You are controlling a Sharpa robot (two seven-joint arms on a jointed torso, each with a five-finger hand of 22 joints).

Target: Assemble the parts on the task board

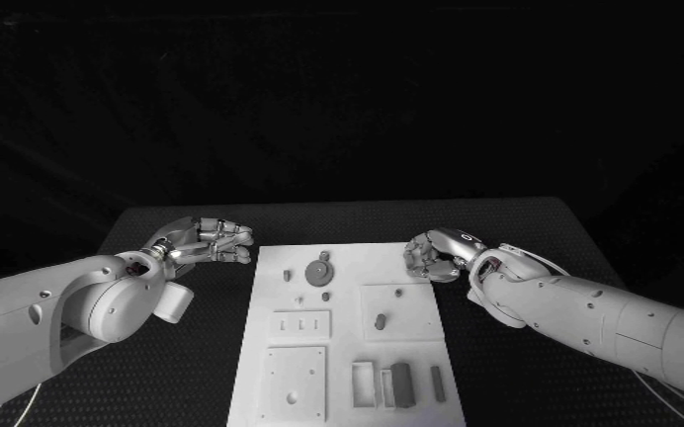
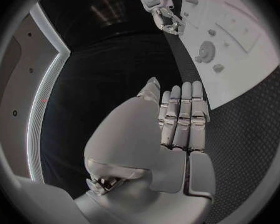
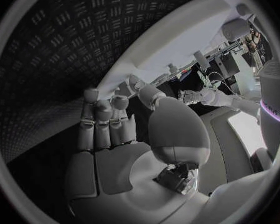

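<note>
While both arms flank the board [image 1: 342,348], the head view shows nothing lifted yet. The board lies mid-tabletop [image 1: 186,224], its parts on it: a round part [image 1: 318,272] near the far edge, a small oval part [image 1: 381,322] nearer the middle, and bar-shaped parts [image 1: 400,384] at the near right corner. I judge they lie there ready for picking. The left robot hand [image 1: 212,241] hovers just off the board's far left corner, fingers curled in, holding nothing. The right robot hand [image 1: 436,254] hangs at the board's far right edge, fingers curled down, also holding nothing.

From the left wrist, the left robot hand [image 2: 177,119] has its fingers side by side, bent over the tabletop beside the board [image 2: 252,59]; the round part [image 2: 207,51] lies beyond.

From the right wrist, the right robot hand [image 3: 115,134] shows loosely bent fingers over the board's edge [image 3: 171,45], nothing between them.
</note>
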